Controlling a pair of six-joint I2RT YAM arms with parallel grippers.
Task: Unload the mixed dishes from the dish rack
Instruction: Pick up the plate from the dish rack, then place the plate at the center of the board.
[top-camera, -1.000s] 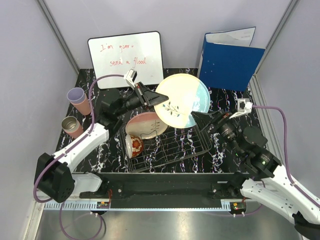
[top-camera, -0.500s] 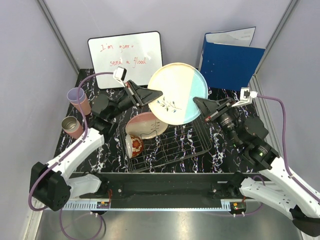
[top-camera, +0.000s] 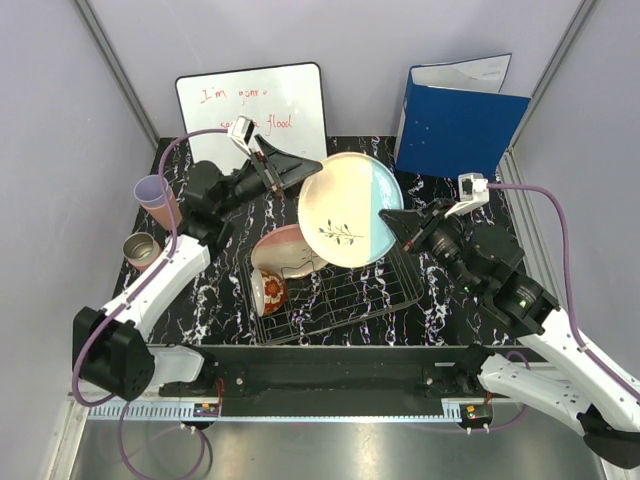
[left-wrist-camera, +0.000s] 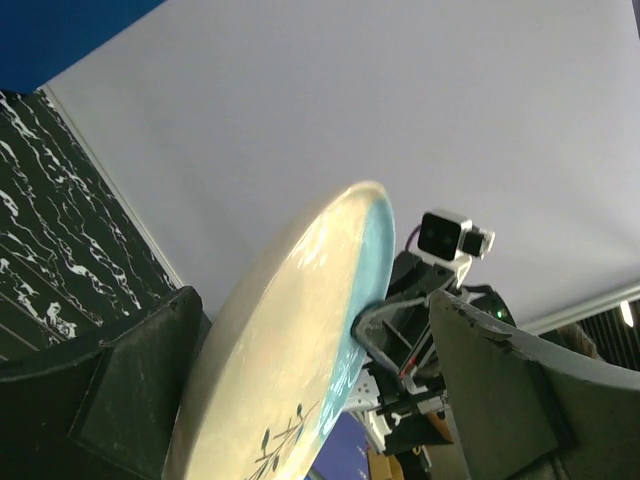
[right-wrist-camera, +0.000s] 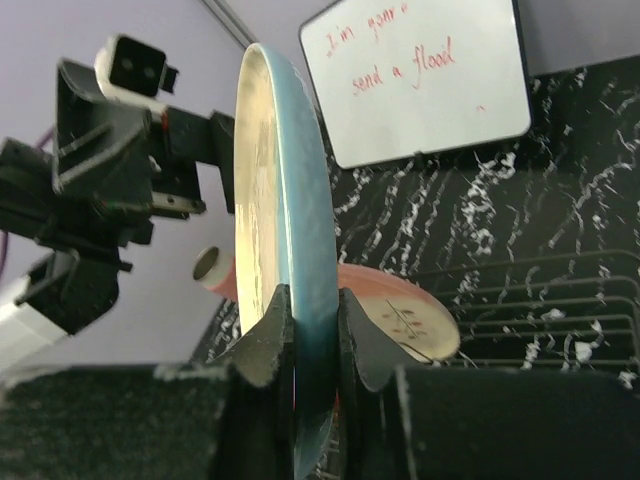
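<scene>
The held plate (top-camera: 350, 210) is round, smooth & shiny. It is cream w/ a thin twig drawing & a pale blue part on its R side. It is up in the air over the dish rack (top-camera: 385, 290), tilted, not touching the wires.

The R gripper (top-camera: 390, 220) is clamped on the plate's blue rim. In the R wrist view its two fingers (right-wrist-camera: 268, 340) pinch the thin edge tight. The L gripper (top-camera: 305, 172) is at the top-L of the rim. In the L wrist view its fingers (left-wrist-camera: 500, 390) are wide apart w/ the plate between them. The plate sits by one finger & there is a big gap to the other, so it is not squeezing.

The rack is a low black wire basket, a rectangle w/ a grid bottom. A second plate (top-camera: 290, 250) leans in its L part. A small cream-and-brown bowl (top-camera: 270, 292) lies tipped on its side just in front of that plate, by the near-L corner. The R half of the rack is bare grid.

The table (top-camera: 215, 305) is black w/ white marble streaks. One tumbler (top-camera: 155, 200) & another tumbler (top-camera: 143, 252) stand at the L edge, well apart from the rack, w/ a strip of table between. A whiteboard (top-camera: 250, 115) w/ red writing & a blue folder (top-camera: 455, 125) stand at the back. The held plate's top rim is near the board's low-R corner. Grey walls close in on both sides.
</scene>
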